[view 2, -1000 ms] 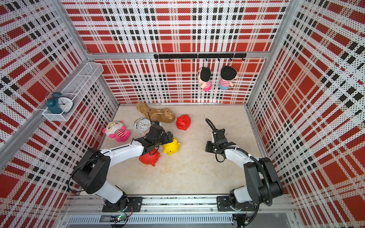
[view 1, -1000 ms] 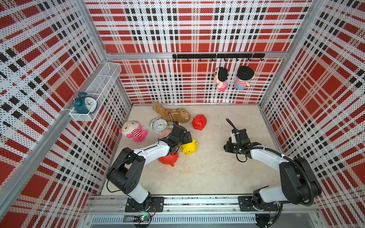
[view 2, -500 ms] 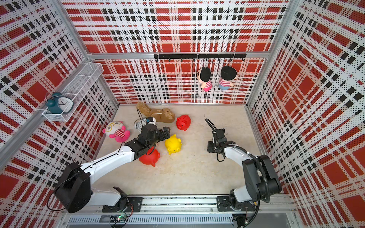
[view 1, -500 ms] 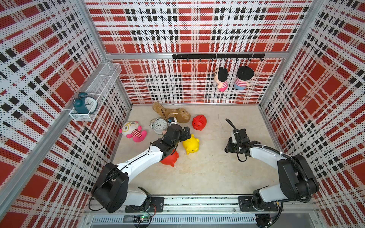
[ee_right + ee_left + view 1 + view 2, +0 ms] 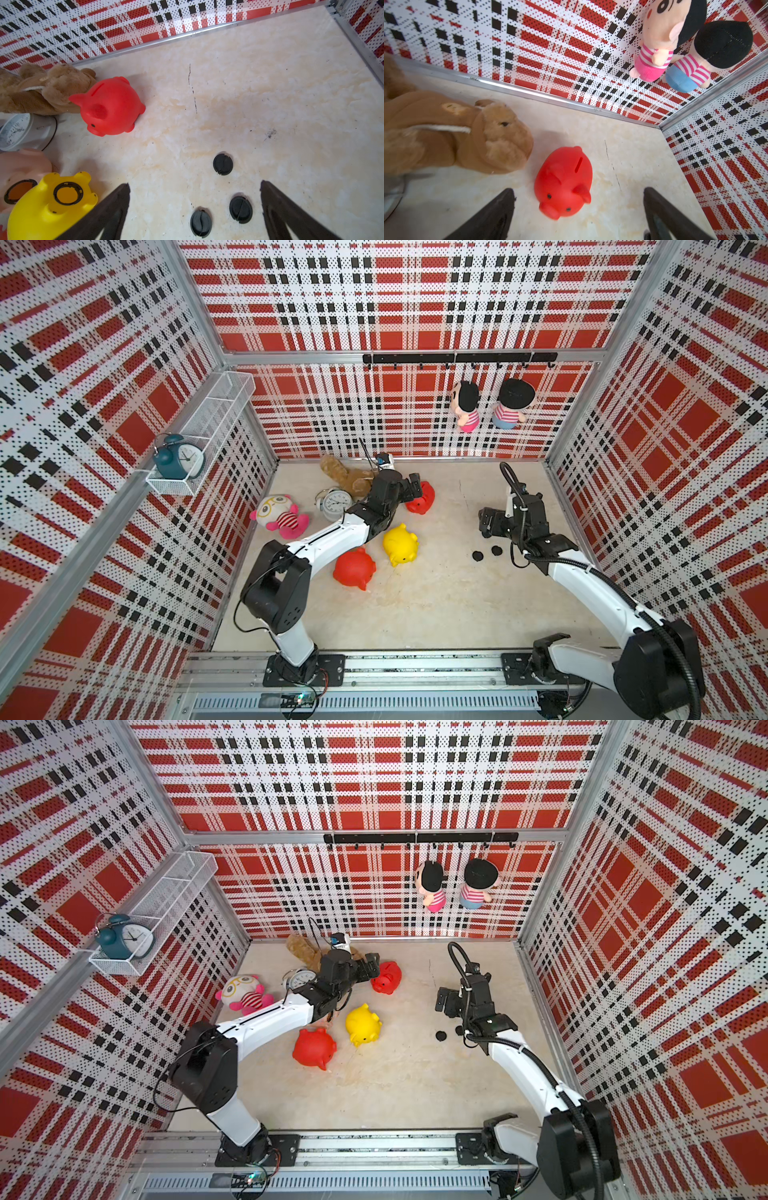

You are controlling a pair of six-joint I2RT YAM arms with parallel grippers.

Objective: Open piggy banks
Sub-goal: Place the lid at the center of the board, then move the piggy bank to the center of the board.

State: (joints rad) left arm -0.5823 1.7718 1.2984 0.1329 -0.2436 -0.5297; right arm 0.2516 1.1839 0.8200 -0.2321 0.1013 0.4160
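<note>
Gently: your left gripper [image 5: 578,190] and right gripper [image 5: 194,185] gape empty; the glossy red piggy bank [image 5: 564,180] looks light, slippery, so grip its flanks.

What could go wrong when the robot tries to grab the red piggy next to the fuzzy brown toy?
The far red piggy bank is round and glossy, so the open left gripper might slip and shove it away. The brown plush toy lies right beside it, so a finger could snag it too. Three loose black plugs lie below the open right gripper; a low sweep might scatter them.
</note>
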